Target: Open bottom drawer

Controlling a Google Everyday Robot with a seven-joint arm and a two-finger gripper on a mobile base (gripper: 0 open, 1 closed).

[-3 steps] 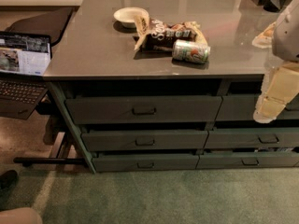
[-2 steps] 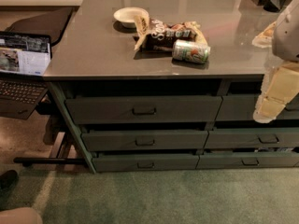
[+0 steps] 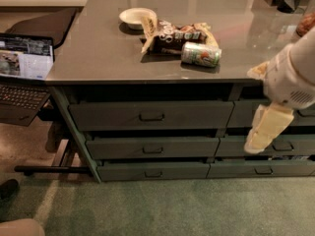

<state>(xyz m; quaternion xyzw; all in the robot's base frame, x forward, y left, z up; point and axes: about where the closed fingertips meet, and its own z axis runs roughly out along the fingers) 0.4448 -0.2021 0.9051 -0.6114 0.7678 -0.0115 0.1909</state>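
Note:
The bottom drawer [image 3: 153, 171] is the lowest, shallow grey-green front in the left stack under the grey tabletop [image 3: 98, 58]. It has a small dark pull [image 3: 153, 174] at its centre, and its front looks closed. My gripper [image 3: 260, 140], cream-coloured on a white arm, hangs at the right in front of the right stack of drawers. It is level with the middle row, above and to the right of the bottom drawer, and touches no pull.
Taller top [image 3: 151, 115] and middle [image 3: 152, 148] drawers sit above it, and a right stack has another low drawer [image 3: 263, 169]. A bowl [image 3: 137, 16], snack bags [image 3: 177, 33] and a can [image 3: 201, 54] lie on top. An open laptop [image 3: 24, 63] is left. Green carpet [image 3: 162, 205] lies in front.
My gripper and arm have moved down and to the left, from beside the top drawer row to the middle row. The drawers and tabletop objects have not moved.

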